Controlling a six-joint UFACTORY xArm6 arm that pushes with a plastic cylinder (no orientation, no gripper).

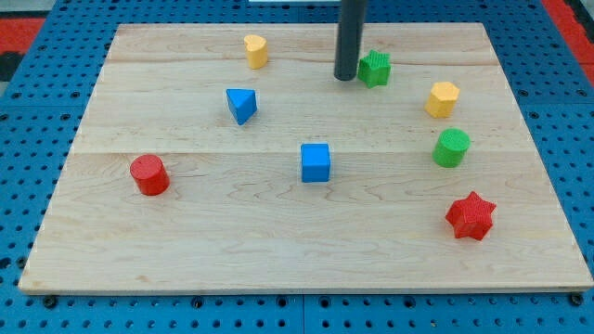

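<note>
Rod only, no fingers, so no open or closed state to report. My tip (345, 77) down on worktop (278, 213) near view's top, just left of green star block (375, 68), touching or nearly. Yellow block (255, 50) and blue triangle block (241, 105) further left. Remaining blocks well apart, scattered loosely.

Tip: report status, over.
My tip at the view's top, just left of green star block. Contact unclear. Yellow block farther left.
</note>
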